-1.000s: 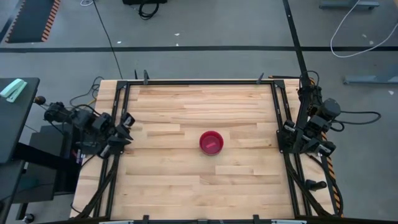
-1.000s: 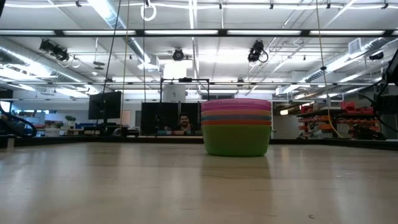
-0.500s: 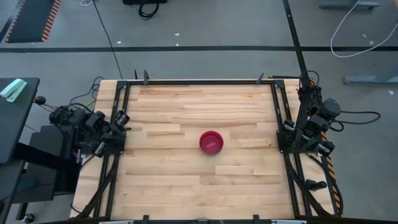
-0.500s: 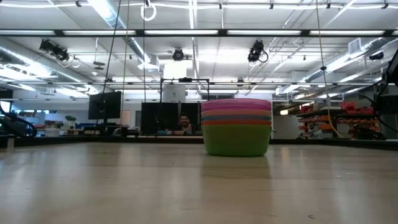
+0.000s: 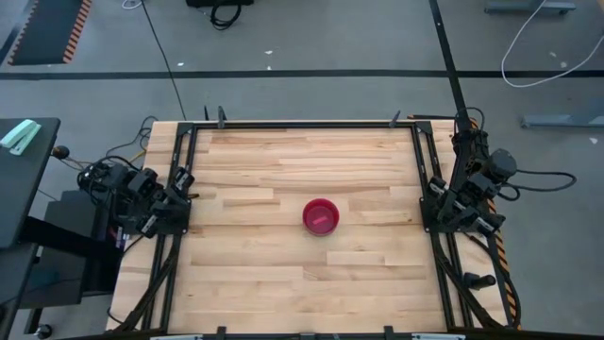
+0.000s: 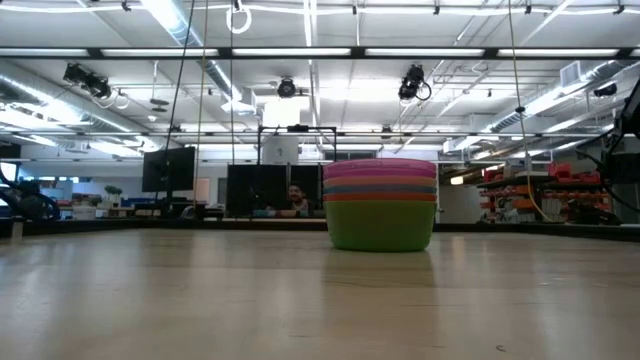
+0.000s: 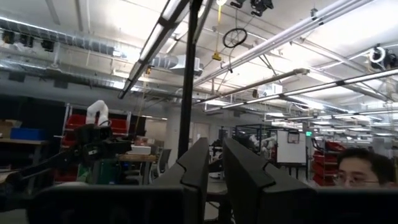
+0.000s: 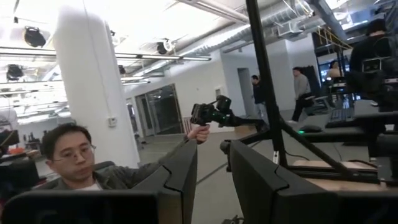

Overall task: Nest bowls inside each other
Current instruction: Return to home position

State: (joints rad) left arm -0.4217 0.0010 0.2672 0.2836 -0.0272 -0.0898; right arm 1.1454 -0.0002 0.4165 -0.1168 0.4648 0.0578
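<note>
The bowls (image 5: 321, 216) stand nested in one stack at the middle of the table, the magenta-pink one on top. In the low view the stack (image 6: 380, 205) shows a green bowl at the bottom, resting on the wood, with orange, blue, purple and pink rims above it. No yellow bowl shows. My left gripper (image 5: 181, 180) is folded back at the table's left edge; in its wrist view the left gripper (image 7: 216, 165) has a narrow gap and is empty. My right gripper (image 5: 437, 193) waits at the right edge; in its wrist view the right gripper (image 8: 213, 168) is slightly open and empty.
A black frame (image 5: 302, 124) runs around the wooden table (image 5: 283, 274). Bare wood lies on all sides of the stack. People show in the room beyond: one close by in the right wrist view (image 8: 74, 158), others walking farther off (image 8: 303, 87), and a head in the left wrist view (image 7: 360, 168).
My left arm has drawn back from the table toward its left edge and folded in over the frame. The stack of bowls has stayed where it was. My right arm has kept still.
</note>
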